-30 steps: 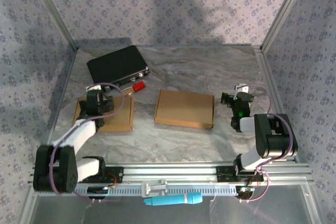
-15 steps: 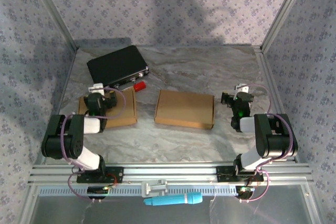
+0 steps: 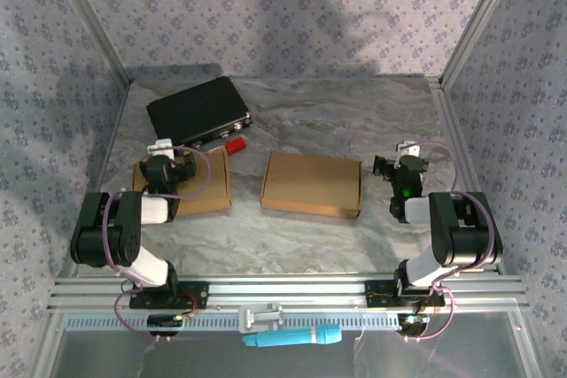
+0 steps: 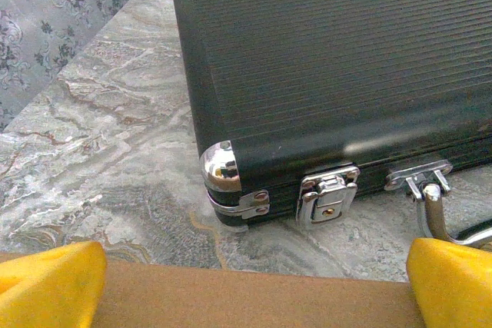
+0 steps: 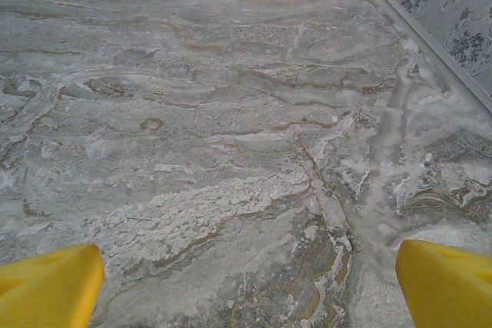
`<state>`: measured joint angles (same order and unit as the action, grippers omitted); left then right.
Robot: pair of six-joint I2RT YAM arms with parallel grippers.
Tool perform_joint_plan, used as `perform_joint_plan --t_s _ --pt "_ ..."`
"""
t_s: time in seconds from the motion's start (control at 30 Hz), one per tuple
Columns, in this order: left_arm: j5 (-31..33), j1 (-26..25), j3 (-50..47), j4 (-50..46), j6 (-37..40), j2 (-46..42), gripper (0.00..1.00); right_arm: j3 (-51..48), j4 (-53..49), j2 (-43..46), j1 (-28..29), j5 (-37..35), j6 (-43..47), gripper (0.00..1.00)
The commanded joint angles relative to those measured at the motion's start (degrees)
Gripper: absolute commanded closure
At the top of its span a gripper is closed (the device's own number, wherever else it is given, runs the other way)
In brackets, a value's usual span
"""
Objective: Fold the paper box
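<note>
Left arm has edged forward — left tool [image 4: 248, 283], wide and empty, over flat brown cardboard box [image 3: 205, 193], risks snagging ribbed black case [image 4: 330, 59].

On our table [image 3: 354, 112] we've got the case [image 3: 199, 111] sitting back left, with a small piece [image 3: 234, 145] just off its near right corner. The left box [image 3: 208, 194] lies in front of the case, and our left gripper [image 3: 170, 164] is over its back edge. The middle box [image 3: 312, 183] lies to the right, apart from it. Our right gripper [image 3: 396, 167] is further right, over bare table. A tool [image 3: 292, 337] lies on the near side of the rail [image 3: 283, 289].
</note>
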<state>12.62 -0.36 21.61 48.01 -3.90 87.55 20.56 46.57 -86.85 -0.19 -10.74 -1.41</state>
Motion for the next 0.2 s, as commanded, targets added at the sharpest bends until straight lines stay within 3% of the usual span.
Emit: perform_joint_plan --t_s 0.0,0.17 --pt "-0.82 0.12 0.96 0.68 0.25 0.28 0.0 1.15 1.17 -0.34 0.1 -1.39 1.23 0.01" --pt "-0.79 0.17 0.96 0.59 0.25 0.31 0.0 0.43 2.51 -0.09 0.91 -3.36 1.39 0.01"
